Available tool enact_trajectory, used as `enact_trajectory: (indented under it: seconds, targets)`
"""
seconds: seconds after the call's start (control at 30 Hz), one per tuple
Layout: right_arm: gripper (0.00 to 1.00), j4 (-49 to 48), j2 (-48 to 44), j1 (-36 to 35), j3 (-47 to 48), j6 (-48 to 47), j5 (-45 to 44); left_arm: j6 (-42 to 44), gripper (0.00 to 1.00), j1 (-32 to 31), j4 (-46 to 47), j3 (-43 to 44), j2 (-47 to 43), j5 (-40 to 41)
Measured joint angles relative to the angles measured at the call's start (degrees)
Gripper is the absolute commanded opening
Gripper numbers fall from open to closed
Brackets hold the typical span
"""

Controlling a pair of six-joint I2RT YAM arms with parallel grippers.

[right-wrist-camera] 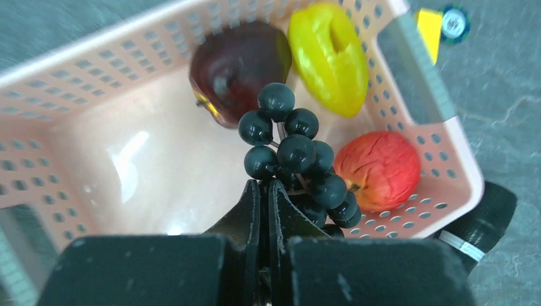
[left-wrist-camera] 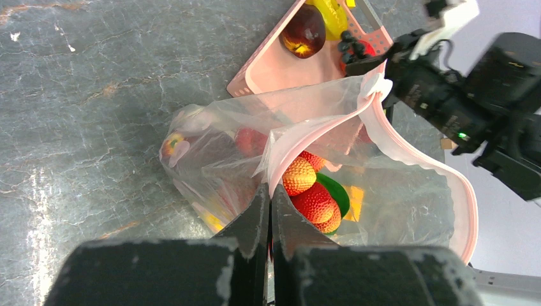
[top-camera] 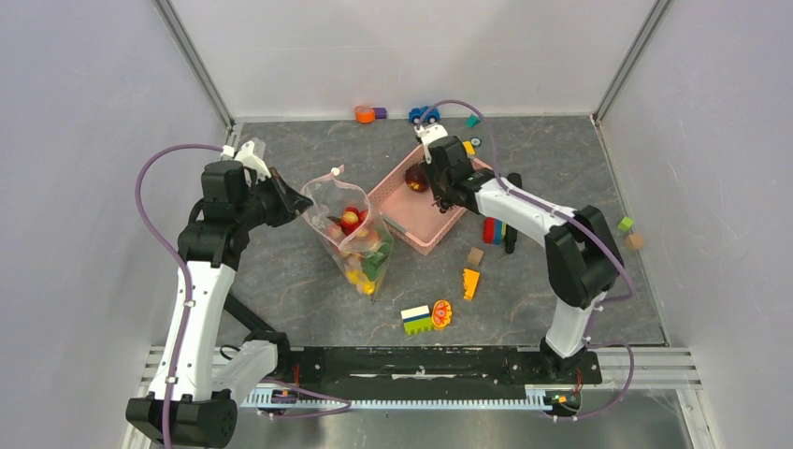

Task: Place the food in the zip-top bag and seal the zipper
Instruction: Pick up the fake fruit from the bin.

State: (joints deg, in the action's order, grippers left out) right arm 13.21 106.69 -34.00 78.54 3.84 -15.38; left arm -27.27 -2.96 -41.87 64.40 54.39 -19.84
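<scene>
Now glossy black berry cluster (right-wrist-camera: pixel 296 153), pinched by right end effector (right-wrist-camera: pixel 265 185); bag (left-wrist-camera: pixel 395 191), by left end effector (left-wrist-camera: pixel 269 191).

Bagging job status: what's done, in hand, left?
Done: several toy fruits, red strawberries among them, sit in the clear zip-top bag. In hand: left gripper pinches the bag's mouth edge; right gripper is shut on the dark berry bunch in the pink lattice basket. Left: those berries, dark red apple, yellow fruit, red round fruit to move; pink zipper open.
</scene>
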Motion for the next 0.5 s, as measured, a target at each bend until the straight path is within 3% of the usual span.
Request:
enact_trajectory:
  seconds: [0.27, 0.5]
  targets:
    - [0.0, -8.02, -11.3, 0.0, -5.33, 0.04, 5.44, 0.0, 0.02, 0.0, 0.0, 0.0, 0.0, -0.35]
    - [0.0, -12.76, -17.97, 0.0, -8.57, -0.04, 15.72, 0.0, 0.02, 0.0, 0.02, 0.0, 0.0, -1.4]
